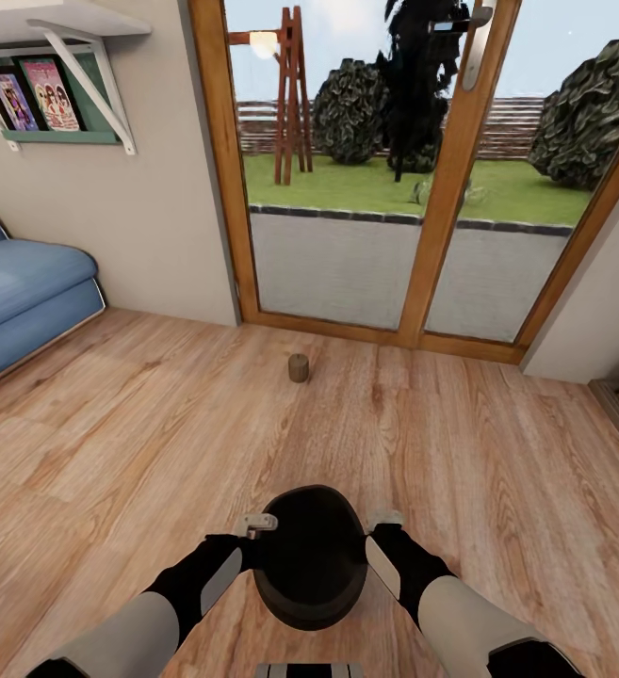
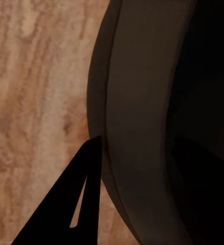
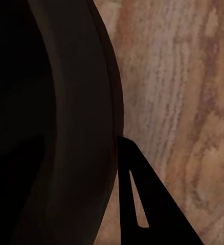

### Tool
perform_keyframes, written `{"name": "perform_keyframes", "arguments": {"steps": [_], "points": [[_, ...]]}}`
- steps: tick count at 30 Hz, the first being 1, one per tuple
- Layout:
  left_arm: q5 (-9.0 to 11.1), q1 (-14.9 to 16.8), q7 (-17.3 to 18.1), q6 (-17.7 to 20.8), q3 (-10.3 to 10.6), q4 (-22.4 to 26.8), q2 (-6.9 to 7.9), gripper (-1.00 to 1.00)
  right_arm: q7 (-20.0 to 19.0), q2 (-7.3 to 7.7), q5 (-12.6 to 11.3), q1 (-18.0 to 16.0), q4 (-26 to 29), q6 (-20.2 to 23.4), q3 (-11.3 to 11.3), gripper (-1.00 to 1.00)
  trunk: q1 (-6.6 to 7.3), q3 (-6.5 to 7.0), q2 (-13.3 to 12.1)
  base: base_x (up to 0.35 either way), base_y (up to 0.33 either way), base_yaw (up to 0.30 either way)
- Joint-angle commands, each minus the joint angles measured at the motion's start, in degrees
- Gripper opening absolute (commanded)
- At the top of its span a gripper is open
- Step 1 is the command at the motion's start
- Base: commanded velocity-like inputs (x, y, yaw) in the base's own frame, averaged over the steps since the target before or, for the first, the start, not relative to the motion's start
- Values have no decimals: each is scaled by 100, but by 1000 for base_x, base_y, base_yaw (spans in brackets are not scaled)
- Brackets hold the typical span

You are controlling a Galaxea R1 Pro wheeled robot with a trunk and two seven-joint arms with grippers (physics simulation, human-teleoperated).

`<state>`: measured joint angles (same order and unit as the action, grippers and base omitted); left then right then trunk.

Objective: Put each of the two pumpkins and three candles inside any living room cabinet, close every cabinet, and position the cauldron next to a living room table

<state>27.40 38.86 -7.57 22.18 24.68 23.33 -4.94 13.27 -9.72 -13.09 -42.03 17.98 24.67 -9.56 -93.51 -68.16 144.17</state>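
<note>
The black cauldron (image 1: 310, 557) hangs low over the wooden floor (image 1: 158, 424), pinched by its rim between the left gripper (image 1: 255, 524) and the right gripper (image 1: 384, 520), and it looks hard, smooth and probably slippery, so two sides feel safest.

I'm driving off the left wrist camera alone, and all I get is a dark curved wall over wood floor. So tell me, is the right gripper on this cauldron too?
Observer: Yes. In the head view the right gripper sits at the rim of the cauldron, opposite the left gripper.
Operator: Anything on the floor ahead?
Observer: One candle stands upright on the wood floor, ahead of the cauldron and near the glass door.
Operator: And off to my left?
Observer: A blue sofa sits at the left edge of the head view.
</note>
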Motion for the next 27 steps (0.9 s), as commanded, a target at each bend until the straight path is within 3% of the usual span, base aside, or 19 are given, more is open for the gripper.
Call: {"name": "perform_keyframes", "arguments": {"steps": [1,20,27], "points": [[-90,5,-161,32,-85,4,2,-100,28,-4,-159,1,12,11,-20,-100,1,-5,2,0,0,0],[-87,-1,-201,32,-86,6,2,-100,27,-11,-159,1,20,3,-20,-100,1,-5,2,0,0,0],[-89,-1,-194,32,-80,5,2,-100,27,-12,-156,1,21,3,-15,-100,19,150,-8,0,0,0]]}}
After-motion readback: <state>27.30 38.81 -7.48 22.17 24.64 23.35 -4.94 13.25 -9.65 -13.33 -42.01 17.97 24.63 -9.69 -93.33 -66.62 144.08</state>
